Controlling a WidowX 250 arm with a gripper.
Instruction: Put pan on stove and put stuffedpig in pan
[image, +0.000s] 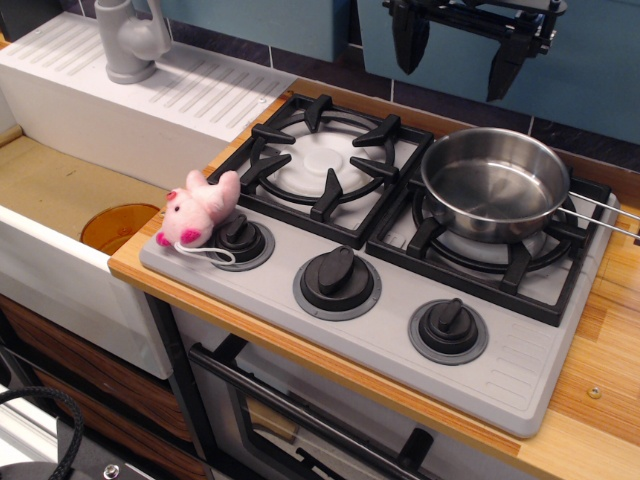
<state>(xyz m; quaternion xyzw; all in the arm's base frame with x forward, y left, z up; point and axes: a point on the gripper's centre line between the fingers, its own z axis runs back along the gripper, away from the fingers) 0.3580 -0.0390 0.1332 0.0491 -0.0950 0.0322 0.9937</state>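
Hanging at the top right above the pan (495, 183), the claw (458, 58) has its fingers apart and holds nothing. That pan sits on the right burner of the stove (520, 375), so the stuffedpig (198, 208) matters next: it lies well off to the claw's lower left, beside the leftmost knob (240, 240), its body slanting toward the left burner.

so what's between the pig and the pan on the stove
The empty left burner grate lies between the pig and the pan; this single view shows it.
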